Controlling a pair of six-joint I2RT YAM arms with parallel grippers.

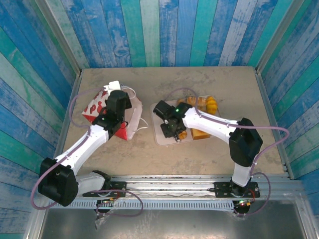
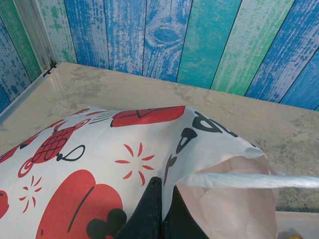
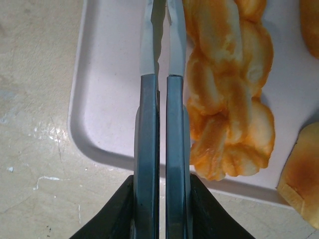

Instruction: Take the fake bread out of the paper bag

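Note:
The paper bag [image 1: 98, 107] is red and white and lies tilted at the left of the table. My left gripper [image 1: 118, 110] is shut on its rim. In the left wrist view the black fingers [image 2: 149, 209] pinch the printed bag wall [image 2: 99, 149] beside the white inside and a thin handle [image 2: 239, 180]. Fake bread [image 1: 205, 104] lies on the pale tray [image 1: 160, 138]. My right gripper [image 1: 173, 130] hangs low over that tray, partly shut with nothing between its fingers [image 3: 148, 124]. A braided pastry [image 3: 229, 89] lies just right of them, and another piece [image 3: 301, 172] shows at the edge.
The tray's near rim [image 3: 99, 149] runs under the right fingers, with bare table in front of it. Blue and green plank walls [image 1: 159, 30] close the table at the back and sides. The bag's loose handle [image 1: 142, 124] trails toward the tray.

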